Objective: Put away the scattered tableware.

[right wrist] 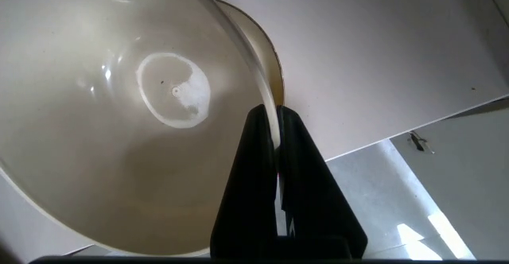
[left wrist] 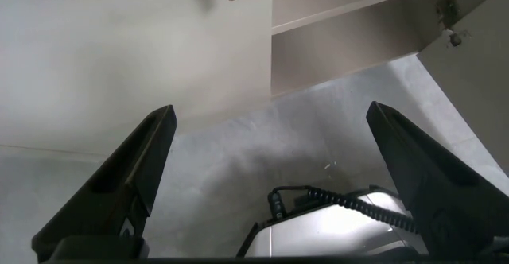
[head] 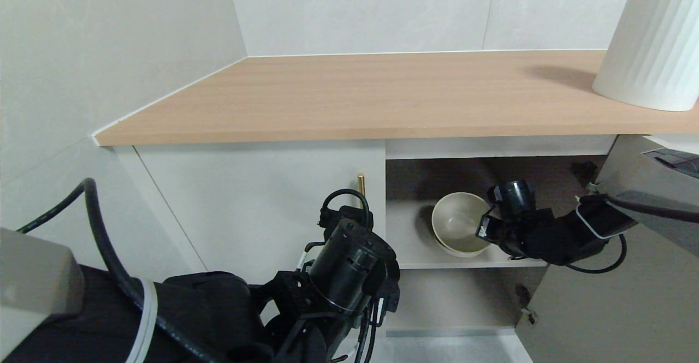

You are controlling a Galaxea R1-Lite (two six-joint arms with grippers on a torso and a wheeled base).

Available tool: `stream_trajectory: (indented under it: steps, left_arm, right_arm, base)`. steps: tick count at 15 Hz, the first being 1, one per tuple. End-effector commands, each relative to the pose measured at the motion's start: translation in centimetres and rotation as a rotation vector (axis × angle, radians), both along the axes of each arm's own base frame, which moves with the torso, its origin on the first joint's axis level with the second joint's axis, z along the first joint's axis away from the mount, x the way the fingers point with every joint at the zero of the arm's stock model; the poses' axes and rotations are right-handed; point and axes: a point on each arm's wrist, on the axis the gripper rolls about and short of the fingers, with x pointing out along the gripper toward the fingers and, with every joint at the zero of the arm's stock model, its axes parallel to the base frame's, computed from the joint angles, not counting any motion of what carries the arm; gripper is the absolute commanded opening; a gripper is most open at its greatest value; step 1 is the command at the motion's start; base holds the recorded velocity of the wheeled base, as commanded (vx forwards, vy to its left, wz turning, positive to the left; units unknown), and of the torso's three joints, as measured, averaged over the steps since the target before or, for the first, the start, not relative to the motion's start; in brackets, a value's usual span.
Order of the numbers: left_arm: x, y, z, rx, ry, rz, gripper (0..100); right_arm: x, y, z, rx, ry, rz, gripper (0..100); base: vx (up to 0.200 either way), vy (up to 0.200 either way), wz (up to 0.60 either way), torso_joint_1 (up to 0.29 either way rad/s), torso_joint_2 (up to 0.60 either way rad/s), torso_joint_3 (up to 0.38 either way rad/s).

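Right gripper (head: 485,226): clenched on the rim of a cream bowl (head: 456,224), right of centre in the head view. The bowl sits tilted on the open cabinet's shelf (head: 407,237), against a second bowl (right wrist: 269,53). Left gripper (left wrist: 270,137): fingers spread, empty, lower centre, before the closed door (head: 262,204).

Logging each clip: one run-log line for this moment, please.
right gripper: shut on bowl rim | bowl: on shelf, over second bowl | left gripper: open, empty

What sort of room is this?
Probably a kitchen or dining area: wood countertop, white cupboard open below it, cream bowl at its shelf in the right gripper.
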Motion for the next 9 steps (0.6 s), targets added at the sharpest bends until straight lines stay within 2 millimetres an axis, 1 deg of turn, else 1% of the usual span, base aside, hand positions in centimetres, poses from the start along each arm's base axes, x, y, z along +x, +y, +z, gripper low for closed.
stream_trajectory:
  steps: [1, 6, 7, 9]
  left_arm:
    - [0.01, 0.0, -0.07, 0.002, 0.001, 0.0, 100]
    - [-0.01, 0.01, -0.03, 0.001, 0.0, 0.0, 100]
    - [0.01, 0.0, -0.07, 0.002, 0.001, 0.0, 100]
    - [0.01, 0.0, -0.07, 0.002, 0.001, 0.0, 100]
  right_arm:
    - [0.03, 0.03, -0.04, -0.001, 0.0, 0.002, 0]
    - [0.04, 0.03, -0.1, -0.002, 0.002, 0.002, 0]
    - [0.03, 0.03, -0.04, -0.001, 0.0, 0.002, 100]
    - [-0.04, 0.01, 0.02, 0.0, 0.001, 0.003, 100]
  base:
    - [0.0, 0.0, 0.0, 0.0, 0.0, 0.0]
    - [0.0, 0.0, 0.0, 0.0, 0.0, 0.0]
    - [0.0, 0.0, 0.0, 0.0, 0.0, 0.0]
    - [0.0, 0.0, 0.0, 0.0, 0.0, 0.0]
